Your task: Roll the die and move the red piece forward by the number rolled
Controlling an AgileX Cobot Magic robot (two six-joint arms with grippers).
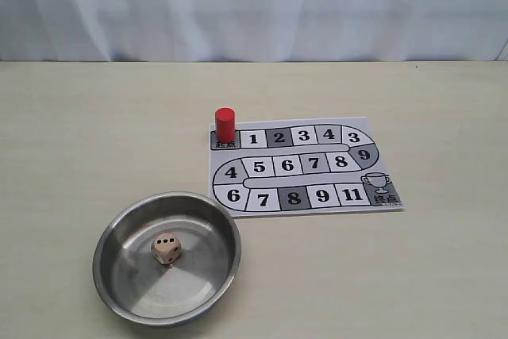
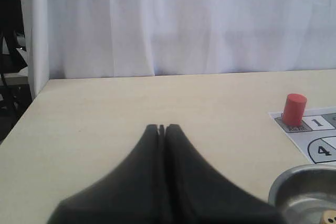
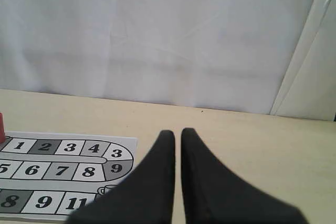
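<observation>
1. Die (image 1: 167, 249) sits inside the steel bowl (image 1: 123, 279), near its middle; top face looks like three pips.
2. Bowl is on the counter (image 1: 95, 132), just beside the near-left corner of the board (image 1: 305, 166).
3. Red piece (image 1: 225, 125) stands upright on the grey start square, next to square 1.
4. Left claw (image 2: 161, 127): fingers pressed together, nothing held, above bare counter.
5. Right claw (image 3: 178, 131): fingers nearly together with a thin slit between, nothing held, beside the board's far end.

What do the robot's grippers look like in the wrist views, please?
The left gripper and the right gripper each have two matte black fingers, broad at the base and tapering to narrow tips. No cables or markings show; the arms themselves are out of view.
</observation>
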